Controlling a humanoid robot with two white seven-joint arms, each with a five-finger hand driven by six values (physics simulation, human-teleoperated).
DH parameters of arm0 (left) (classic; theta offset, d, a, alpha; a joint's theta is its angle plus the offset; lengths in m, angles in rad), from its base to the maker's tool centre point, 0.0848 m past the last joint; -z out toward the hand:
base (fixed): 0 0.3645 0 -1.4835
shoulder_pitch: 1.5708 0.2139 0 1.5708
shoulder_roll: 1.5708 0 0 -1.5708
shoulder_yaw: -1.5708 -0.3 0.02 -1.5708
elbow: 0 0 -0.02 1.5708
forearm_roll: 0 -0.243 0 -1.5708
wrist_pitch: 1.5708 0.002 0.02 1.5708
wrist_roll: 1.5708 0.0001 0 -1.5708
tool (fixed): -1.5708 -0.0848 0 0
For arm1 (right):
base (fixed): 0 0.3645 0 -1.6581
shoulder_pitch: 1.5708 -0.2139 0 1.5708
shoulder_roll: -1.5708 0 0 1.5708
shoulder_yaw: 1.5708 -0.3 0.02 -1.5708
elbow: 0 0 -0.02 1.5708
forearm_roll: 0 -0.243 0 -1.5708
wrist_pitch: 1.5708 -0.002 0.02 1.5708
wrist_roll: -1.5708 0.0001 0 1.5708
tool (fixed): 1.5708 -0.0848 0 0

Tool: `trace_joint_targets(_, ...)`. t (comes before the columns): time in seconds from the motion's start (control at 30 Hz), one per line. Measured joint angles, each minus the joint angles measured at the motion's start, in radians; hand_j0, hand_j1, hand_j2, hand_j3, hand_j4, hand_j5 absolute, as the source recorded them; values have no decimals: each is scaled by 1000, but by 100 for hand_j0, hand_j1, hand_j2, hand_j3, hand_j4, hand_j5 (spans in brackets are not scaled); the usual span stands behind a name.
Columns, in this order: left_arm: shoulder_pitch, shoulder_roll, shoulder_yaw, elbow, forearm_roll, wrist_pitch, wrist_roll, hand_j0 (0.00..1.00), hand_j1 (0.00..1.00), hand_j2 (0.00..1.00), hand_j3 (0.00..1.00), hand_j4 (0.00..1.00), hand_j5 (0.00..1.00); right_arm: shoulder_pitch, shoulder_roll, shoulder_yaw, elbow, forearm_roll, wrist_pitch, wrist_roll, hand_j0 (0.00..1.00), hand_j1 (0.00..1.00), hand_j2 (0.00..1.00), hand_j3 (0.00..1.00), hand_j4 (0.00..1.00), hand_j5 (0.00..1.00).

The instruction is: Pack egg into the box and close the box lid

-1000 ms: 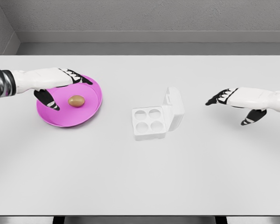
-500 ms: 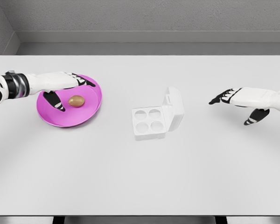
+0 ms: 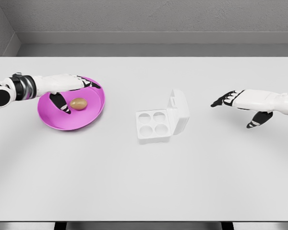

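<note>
**Q:** What are your hands doing?

**A:** My left hand (image 3: 69, 88) is over the pink plate (image 3: 89, 117), fingers spread and holding nothing. The thumb hangs just beside the egg (image 3: 78, 103), at the egg's nine o'clock, and the other fingers reach past it at twelve. I cannot tell whether any finger touches it. My right hand (image 3: 240, 103) hovers over the table (image 3: 144, 182), well apart from everything, fingers relaxed and empty.

**Q:** So where does the job stand?

**A:** Nothing is packed yet. The brown egg lies on the plate. The white egg box (image 3: 153, 125) sits at the plate's three o'clock, well apart from it, all four cups bare. Its lid (image 3: 179, 111) stands raised on the box's three o'clock side. By my reckoning the grasp, the carry, the drop into a cup and the lid closing all remain.
</note>
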Motion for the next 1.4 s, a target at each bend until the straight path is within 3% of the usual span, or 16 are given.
trace_joint_targets(1.0,6,-19,-7,49,-22,2,0,100,100,100,100,100,100,0,10,6,1,-1,0,0,100,100,100,100,100,100)
trace_joint_targets(1.1,5,-21,-20,50,-22,3,0,89,89,89,89,89,89,3,14,1,2,-1,0,0,100,100,100,100,100,100)
trace_joint_targets(1.4,6,-20,-27,54,-21,3,0,82,82,82,82,82,82,3,15,2,1,-1,0,0,100,100,100,100,100,100)
